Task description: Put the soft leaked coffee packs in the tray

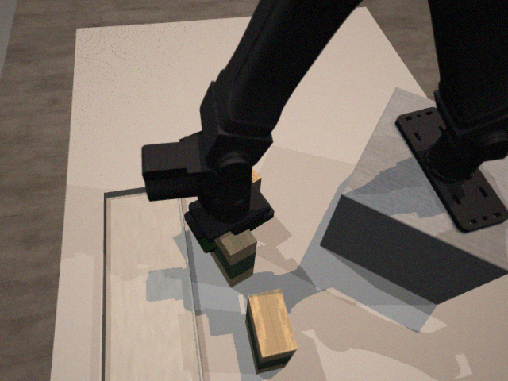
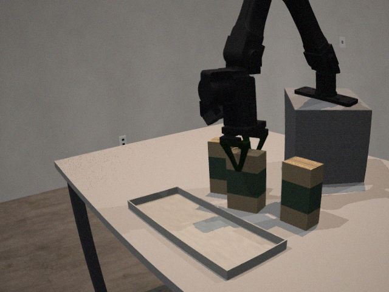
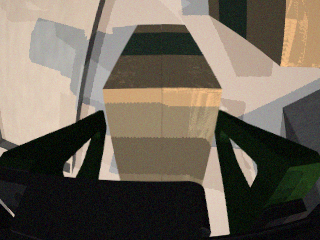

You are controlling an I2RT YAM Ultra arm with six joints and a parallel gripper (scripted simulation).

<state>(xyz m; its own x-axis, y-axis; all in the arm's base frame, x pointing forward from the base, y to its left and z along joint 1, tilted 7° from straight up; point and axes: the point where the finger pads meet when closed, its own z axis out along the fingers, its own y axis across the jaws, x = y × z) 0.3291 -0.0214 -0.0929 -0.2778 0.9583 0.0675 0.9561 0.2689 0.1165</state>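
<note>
The middle coffee pack (image 1: pixel 240 262) (image 2: pixel 246 185) (image 3: pixel 162 120) stands upright beside the tray (image 2: pixel 200 252) (image 1: pixel 105 286). My gripper (image 2: pixel 248 159) (image 3: pixel 160 118) is open and points down around the top of this pack, with one finger at each side. The fingers look very close to its sides; I cannot tell whether they touch. The near pack (image 1: pixel 271 324) (image 2: pixel 301 191) stands upright. The far pack (image 1: pixel 256 177) (image 2: pixel 217 166) stands upright, mostly hidden by my arm in the top view and partly behind the middle pack in the exterior view. No pack is in the tray.
The grey pedestal (image 1: pixel 369 254) (image 2: pixel 332 144) under my arm's base stands to the right of the packs. Another pack (image 3: pixel 300 30) shows at the upper right of the wrist view, close to the middle one. The tray has a low rim and lies near the table's left edge.
</note>
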